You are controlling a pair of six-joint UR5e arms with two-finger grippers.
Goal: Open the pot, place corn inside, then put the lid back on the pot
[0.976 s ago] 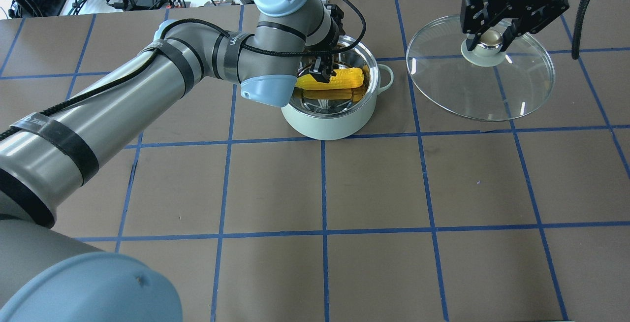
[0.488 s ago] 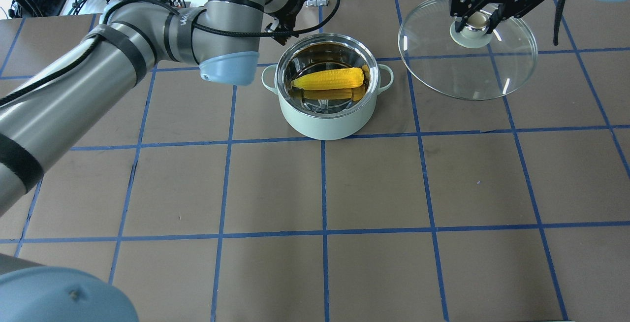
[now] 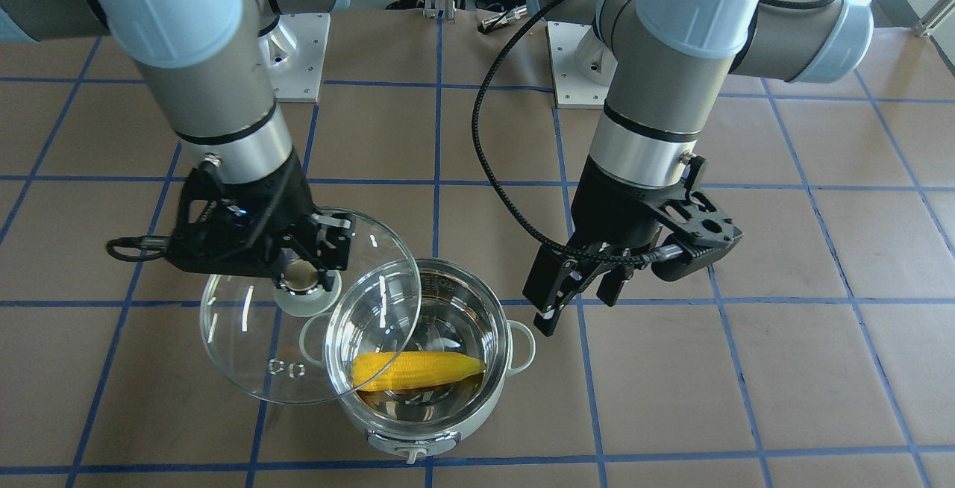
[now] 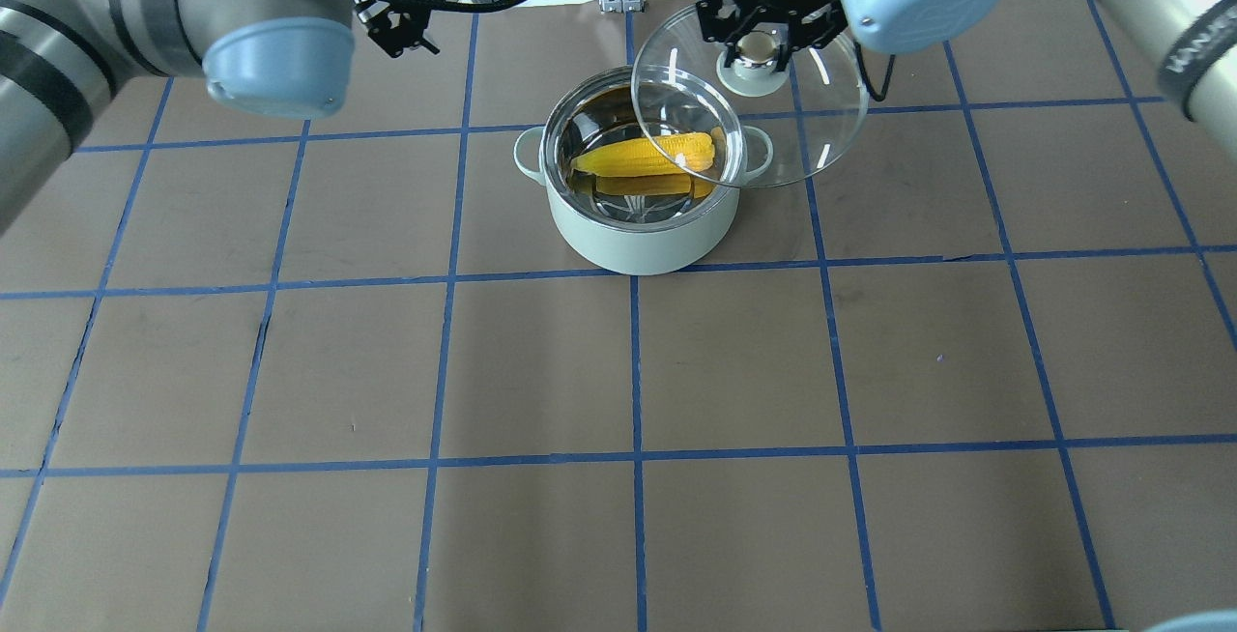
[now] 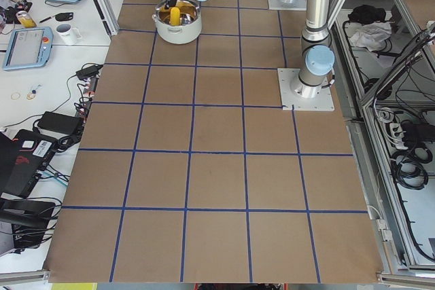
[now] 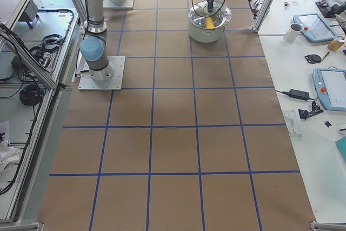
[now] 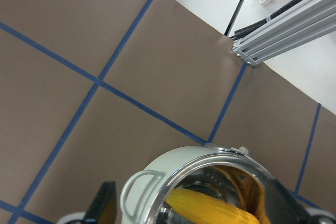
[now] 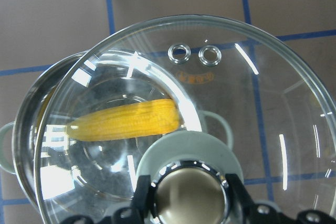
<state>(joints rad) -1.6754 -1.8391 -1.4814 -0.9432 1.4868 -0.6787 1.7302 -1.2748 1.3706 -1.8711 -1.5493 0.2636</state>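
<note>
Clock centred on the pot, overhead view, 6 = robot side. Nearest is the pot [image 4: 638, 244], sat on the brown gridded table [image 4: 734, 371], loop handles at 9 and 3, mouth mostly uncovered. Corn [image 4: 643, 156] is inside, lying flat across the steel floor, tip to 9, blunt end to 3, well below the rim, so I'd say nothing sticks up to foul the cover. Next out is the lid [image 4: 807, 125]. It's in the air, off-centre toward 3, with its near-left edge overlapping the pot's mouth and the 3 o'clock handle, not seated. Can't tell if glass touches rim; the side view suggests a gap. Right gripper [image 3: 302, 273] comes straight down on the lid knob [image 8: 190, 192], fingers pinched onto it from both sides. A top grip on centre makes sense: the dome hangs about level and can go down square onto the rim. Vent holes [image 8: 195, 53] face the operators' side. At about the same depth on the other side, left gripper [image 3: 578, 300] sits out at 10, apart from the pot, fingers spread wide, nothing held. It reads as placed off the lid's path. Judgement: corn step done, lid-on step in hand. Left to do is shift toward 9 to centre, then lower. Risk: an off-centre drop catches the rim and the lid sits cocked.
</note>
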